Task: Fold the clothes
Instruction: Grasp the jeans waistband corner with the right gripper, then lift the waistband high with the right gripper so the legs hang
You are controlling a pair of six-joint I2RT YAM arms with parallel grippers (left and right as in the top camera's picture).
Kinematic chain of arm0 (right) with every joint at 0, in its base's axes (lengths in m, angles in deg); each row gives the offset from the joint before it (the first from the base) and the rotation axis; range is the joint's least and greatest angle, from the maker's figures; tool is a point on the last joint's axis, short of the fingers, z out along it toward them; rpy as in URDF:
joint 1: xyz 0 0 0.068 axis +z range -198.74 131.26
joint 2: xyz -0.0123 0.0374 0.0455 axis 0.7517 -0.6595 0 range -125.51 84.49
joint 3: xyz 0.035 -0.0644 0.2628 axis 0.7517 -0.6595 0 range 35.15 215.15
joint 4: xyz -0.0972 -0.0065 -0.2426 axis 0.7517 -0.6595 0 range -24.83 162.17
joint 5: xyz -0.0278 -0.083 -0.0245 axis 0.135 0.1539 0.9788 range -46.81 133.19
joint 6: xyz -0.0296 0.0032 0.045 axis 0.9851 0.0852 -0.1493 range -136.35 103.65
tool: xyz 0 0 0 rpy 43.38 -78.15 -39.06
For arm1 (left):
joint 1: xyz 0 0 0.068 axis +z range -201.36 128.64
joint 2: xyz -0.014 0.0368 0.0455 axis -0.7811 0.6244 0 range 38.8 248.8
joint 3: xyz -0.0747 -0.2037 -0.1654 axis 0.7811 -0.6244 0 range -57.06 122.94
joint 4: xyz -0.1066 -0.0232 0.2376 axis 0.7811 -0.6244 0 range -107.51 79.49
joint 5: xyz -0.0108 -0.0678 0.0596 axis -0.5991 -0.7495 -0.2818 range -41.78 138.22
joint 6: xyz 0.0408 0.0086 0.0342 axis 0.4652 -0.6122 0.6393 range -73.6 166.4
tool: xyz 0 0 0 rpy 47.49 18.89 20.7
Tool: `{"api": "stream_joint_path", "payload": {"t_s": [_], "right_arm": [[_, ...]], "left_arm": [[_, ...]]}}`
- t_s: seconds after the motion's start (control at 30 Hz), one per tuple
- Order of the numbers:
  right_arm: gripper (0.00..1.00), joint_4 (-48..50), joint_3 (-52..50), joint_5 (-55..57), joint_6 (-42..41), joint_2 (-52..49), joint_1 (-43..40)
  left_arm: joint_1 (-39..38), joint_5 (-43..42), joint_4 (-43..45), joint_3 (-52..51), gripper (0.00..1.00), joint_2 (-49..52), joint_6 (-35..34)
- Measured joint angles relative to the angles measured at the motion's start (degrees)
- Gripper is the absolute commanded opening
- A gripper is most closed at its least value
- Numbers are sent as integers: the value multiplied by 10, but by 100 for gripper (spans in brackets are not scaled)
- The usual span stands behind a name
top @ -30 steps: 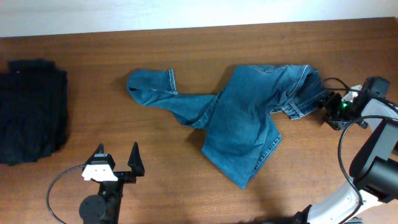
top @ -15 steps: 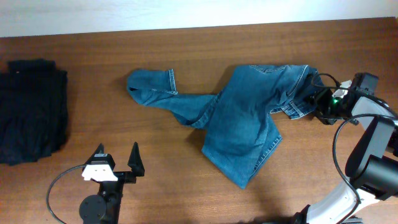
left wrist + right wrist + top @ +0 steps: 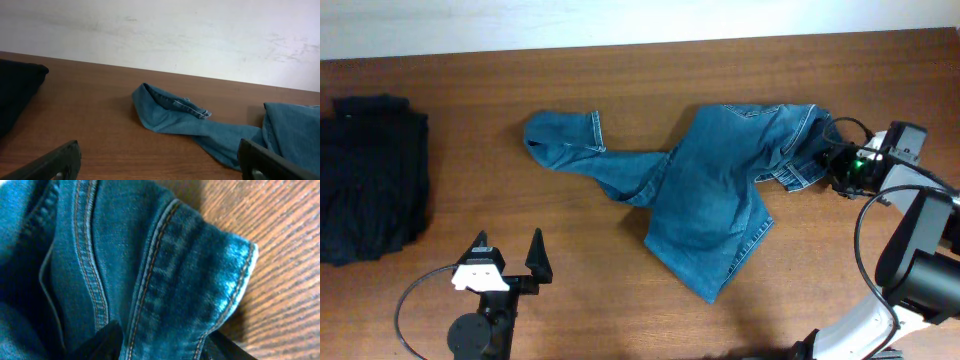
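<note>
**Workpiece.** The medium-blue denim jeans [image 3: 710,200] lie crumpled on the brown wooden desk [image 3: 620,80], right of centre. One leg runs left toward the middle of the desk and ends in a turned-over hem [image 3: 565,140]. Another part is folded down toward the near edge and ends in a point [image 3: 712,292]. The stitched waistband end [image 3: 805,150] lies at the right side of the garment.

**Left fingers.** The left fingers [image 3: 537,258] are spread wide and hold nothing. They sit near the front-left edge of the desk, well apart from the jeans. In the left wrist view, both black tips [image 3: 50,165] frame the leg hem [image 3: 170,107] farther back on the desk.

**Right fingers.** The right fingers [image 3: 102,342] are at the right end of the garment. In the right wrist view, a folded, orange-stitched denim edge [image 3: 200,280] lies between the two dark tips. Whether they are pressing on the fabric cannot be determined.

**Other items.** A black folded garment pile [image 3: 370,180] rests at the far left of the desk, well apart from the jeans.
</note>
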Motion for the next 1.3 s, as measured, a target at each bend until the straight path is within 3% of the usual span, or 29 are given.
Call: {"api": "stream_joint_path", "payload": {"t_s": [0.07,0.17,0.33,0.53,0.73,1.03,1.3], "right_arm": [[42,16,-6,-7,-2,0,0],[18,30,-15,-18,-3,-1,0],[4,40,-19,-40,-11,-2,0],[4,18,-16,-67,5,4,-7],[4,-80,34,-78,49,77,-4],[4,-379,315,3,194,181,82],[4,-506,507,132,269,185,223]], "left_arm": [[0,0,0,0,99,0,0],[0,0,0,0,100,0,0],[0,0,0,0,99,0,0],[0,0,0,0,99,0,0],[0,0,0,0,99,0,0],[0,0,0,0,99,0,0],[0,0,0,0,99,0,0]]}}
